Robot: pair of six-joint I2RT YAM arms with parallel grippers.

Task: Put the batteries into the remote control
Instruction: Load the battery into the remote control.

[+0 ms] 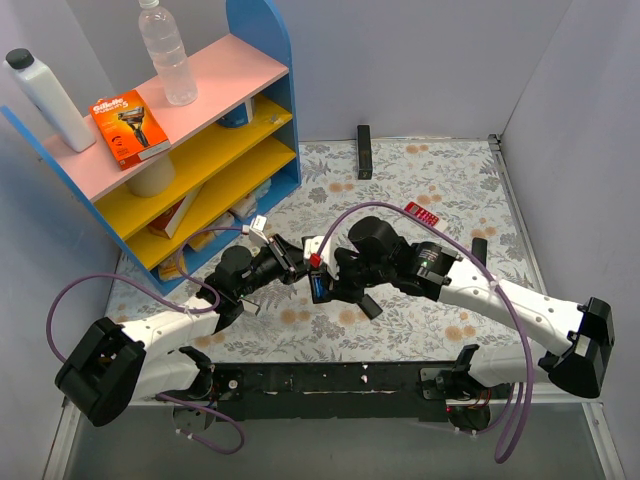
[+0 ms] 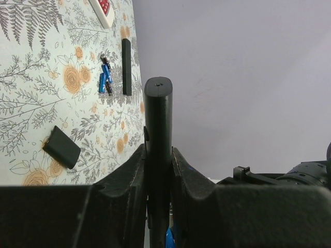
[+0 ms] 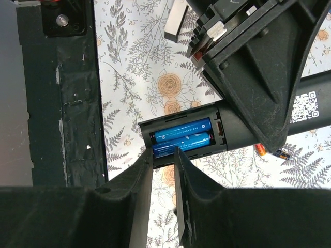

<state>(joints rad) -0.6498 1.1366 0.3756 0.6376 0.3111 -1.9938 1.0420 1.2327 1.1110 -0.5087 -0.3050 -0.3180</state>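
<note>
My left gripper (image 1: 296, 264) (image 2: 158, 153) is shut on the black remote control (image 2: 158, 108) and holds it above the table. In the right wrist view the remote's (image 3: 248, 129) back is open, with two blue batteries (image 3: 183, 137) lying side by side in the compartment. They show as a blue patch in the top view (image 1: 320, 288). My right gripper (image 1: 325, 282) (image 3: 164, 153) has its jaws a narrow gap apart and holds nothing. Its tips are at the compartment's near edge by the lower battery. The black battery cover (image 2: 61, 147) lies on the floral cloth.
Spare blue cells (image 2: 105, 82) lie beside a slim black bar (image 2: 126, 67) near the wall. A red-and-white remote (image 1: 422, 213) (image 2: 102, 10) and an orange cell (image 3: 261, 150) lie on the cloth. A coloured shelf (image 1: 200, 130) stands at the back left, and a black remote (image 1: 365, 150) leans on the back wall.
</note>
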